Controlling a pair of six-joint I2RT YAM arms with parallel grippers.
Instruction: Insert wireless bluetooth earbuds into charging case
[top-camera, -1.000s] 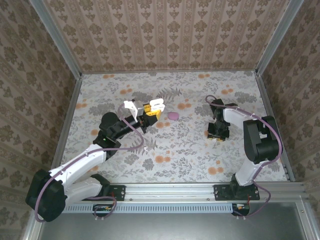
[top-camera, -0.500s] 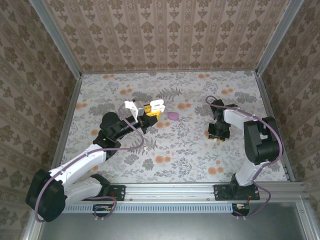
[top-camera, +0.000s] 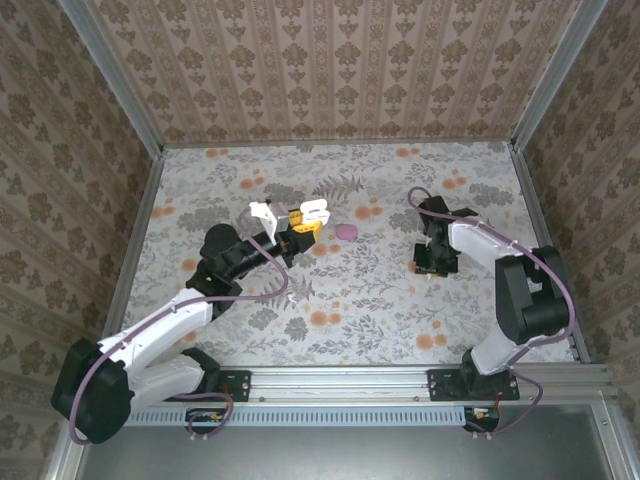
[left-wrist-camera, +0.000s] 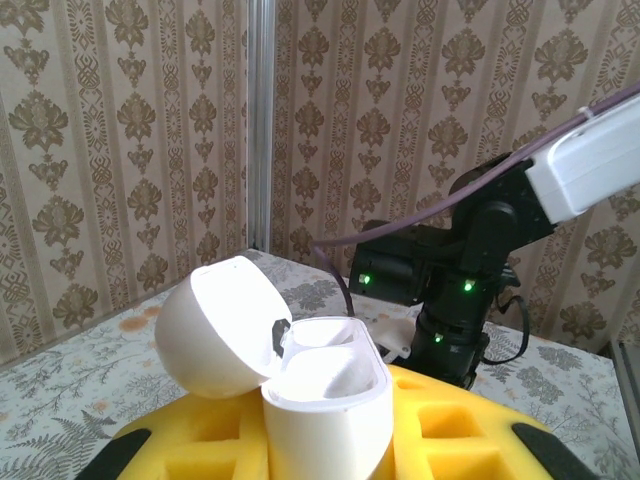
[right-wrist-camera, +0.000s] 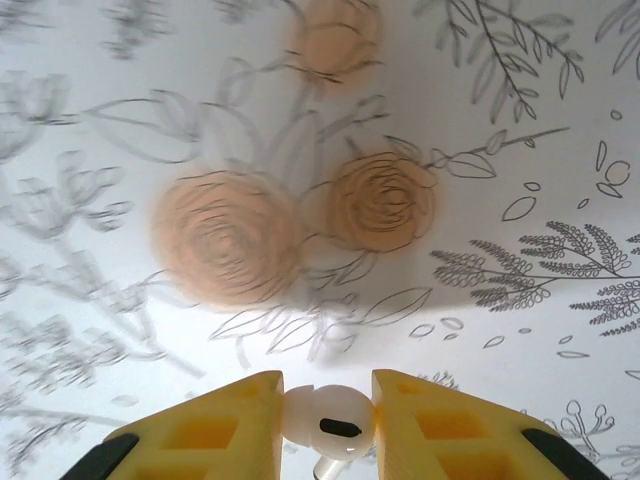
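My left gripper (top-camera: 300, 222) is shut on the white charging case (top-camera: 313, 209), held up off the table. In the left wrist view the case (left-wrist-camera: 325, 400) stands upright between the yellow fingers (left-wrist-camera: 470, 430), its lid (left-wrist-camera: 215, 325) hinged open to the left and its wells showing white. My right gripper (top-camera: 431, 266) hangs low over the table at the right. Seen from the right wrist, it (right-wrist-camera: 327, 415) is shut on a white earbud (right-wrist-camera: 335, 425) with a dark oval slot, and its stem points down. A small magenta-pink oval thing (top-camera: 346, 231) lies on the table right of the case.
The floral tablecloth (top-camera: 350, 300) covers the table, boxed in by patterned walls and metal rails (top-camera: 350, 380). The black right arm (left-wrist-camera: 450, 290) with green lights stands behind the case in the left wrist view.
The right gripper has shifted slightly left and farther from the base with the earbud, and that arm's elbow has swung right. The left arm and case have stayed put.
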